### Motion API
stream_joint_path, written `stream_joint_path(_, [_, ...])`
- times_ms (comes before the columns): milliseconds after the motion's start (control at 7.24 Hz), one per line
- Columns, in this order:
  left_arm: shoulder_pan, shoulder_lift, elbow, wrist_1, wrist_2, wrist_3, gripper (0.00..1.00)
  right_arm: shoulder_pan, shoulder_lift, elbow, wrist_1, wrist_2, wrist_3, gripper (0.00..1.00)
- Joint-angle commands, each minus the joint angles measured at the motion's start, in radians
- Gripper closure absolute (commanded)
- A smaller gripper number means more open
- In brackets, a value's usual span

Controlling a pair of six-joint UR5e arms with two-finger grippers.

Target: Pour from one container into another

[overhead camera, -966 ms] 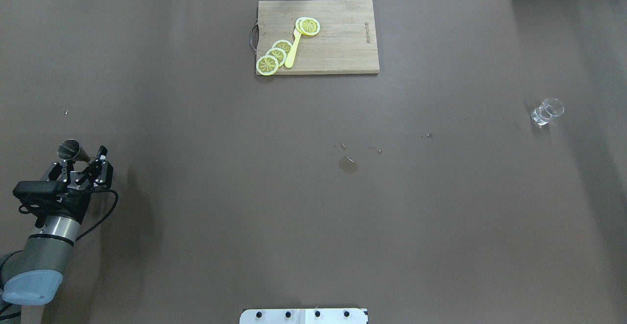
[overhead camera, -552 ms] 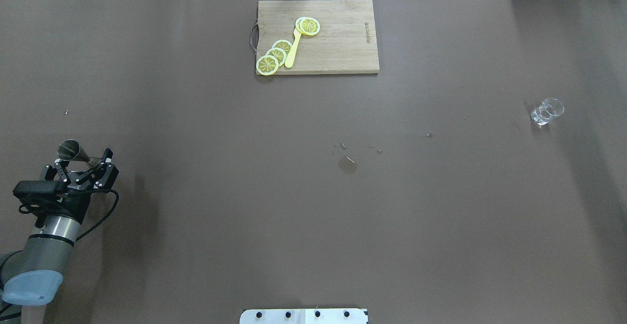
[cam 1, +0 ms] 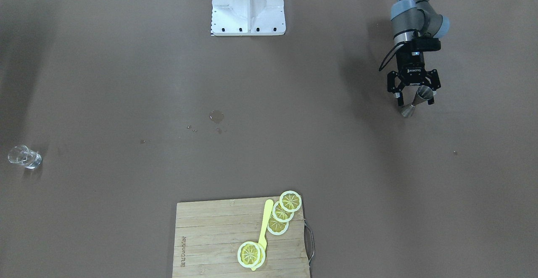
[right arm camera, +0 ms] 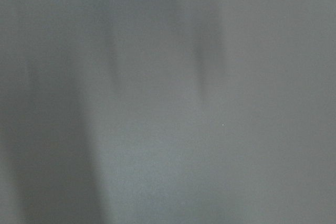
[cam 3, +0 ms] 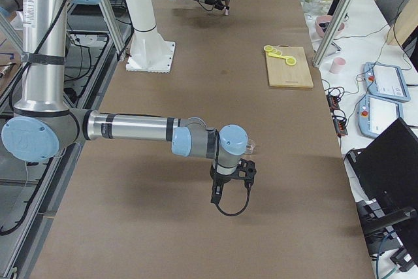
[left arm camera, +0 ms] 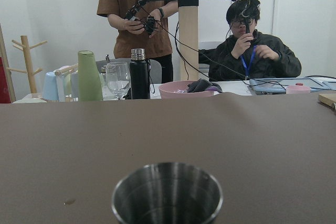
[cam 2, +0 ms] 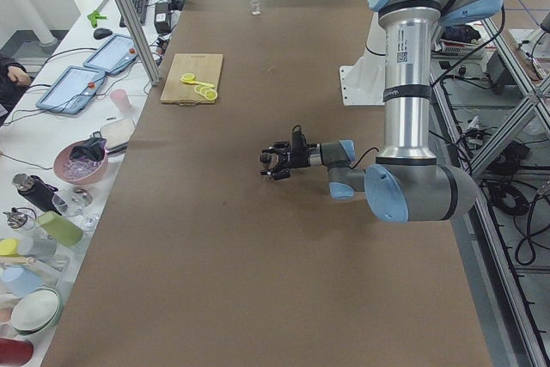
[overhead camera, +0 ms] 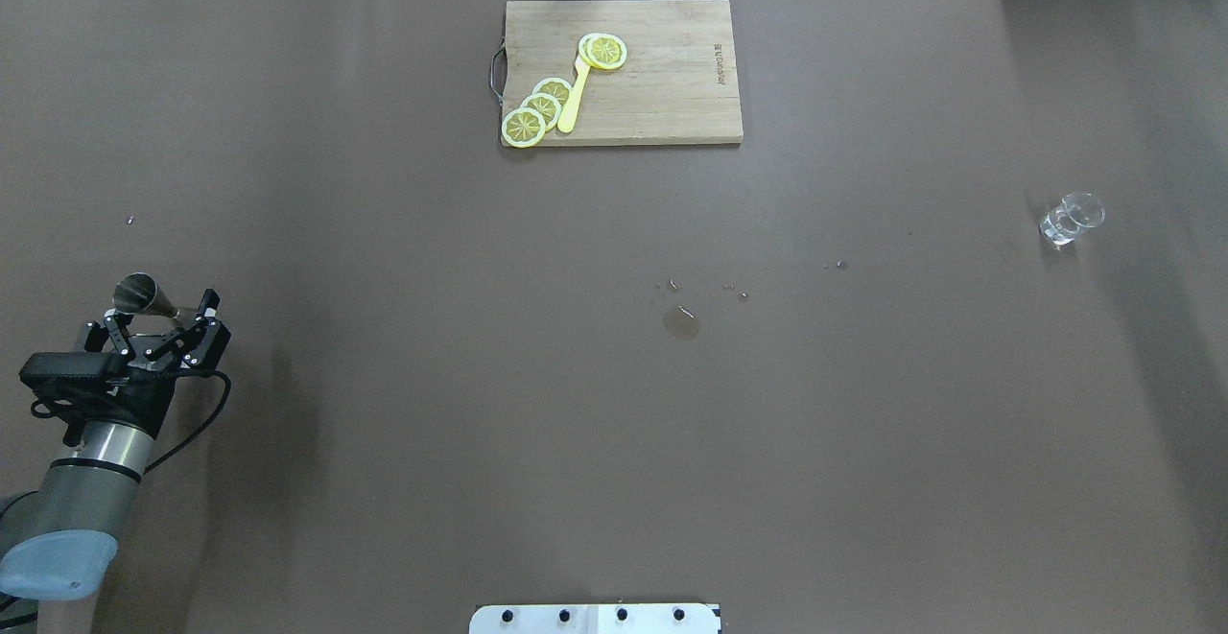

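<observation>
Jigger [overhead camera: 137,293] of grey steel stood upright on the brown tabletop [overhead camera: 614,481], far out at about 9 o'clock in the overhead view. The left gripper [overhead camera: 158,319] was low around it, with its jaws wide apart and the jigger between them. The jaws had hold of nothing, and whether one finger touched the steel I could not tell. In the left wrist view the round mouth of the jigger filled the lower middle.

The glass [overhead camera: 1072,219], small and clear, stood upright at about 3 o'clock, well apart from the jigger, with nearly the whole tabletop between them.

The right gripper [cam 3: 225,184] appeared clearly only in the side view from the right, pointing downward. The glass showed just behind its wrist there, but how near I could not tell. Its jaws were wide apart, and its wrist camera gave only a grey blur.

At 12 o'clock lay a wooden cutting board [overhead camera: 672,87] with lemon slices [overhead camera: 524,127] and a yellow utensil [overhead camera: 573,102] on it. Near the centre was a small wet spot [overhead camera: 681,324] with some drops around it.
</observation>
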Motion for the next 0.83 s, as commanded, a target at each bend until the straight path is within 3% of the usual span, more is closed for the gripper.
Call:
stream_joint_path(0, [0.0, 0.07, -0.083, -0.003, 0.0, 0.029, 0.02, 0.0, 0.011, -0.004, 0.004, -0.004, 0.001, 0.0])
stream_joint_path(276, [0.0, 0.13, -0.171, -0.002, -0.009, 0.049, 0.02, 0.001, 0.022, 0.009, 0.004, 0.0, 0.003, 0.0])
stream_joint_path(690, [-0.006, 0.214, -0.338, -0.005, -0.107, 0.154, 0.02, 0.001, 0.023, 0.024, 0.003, 0.005, 0.003, 0.0])
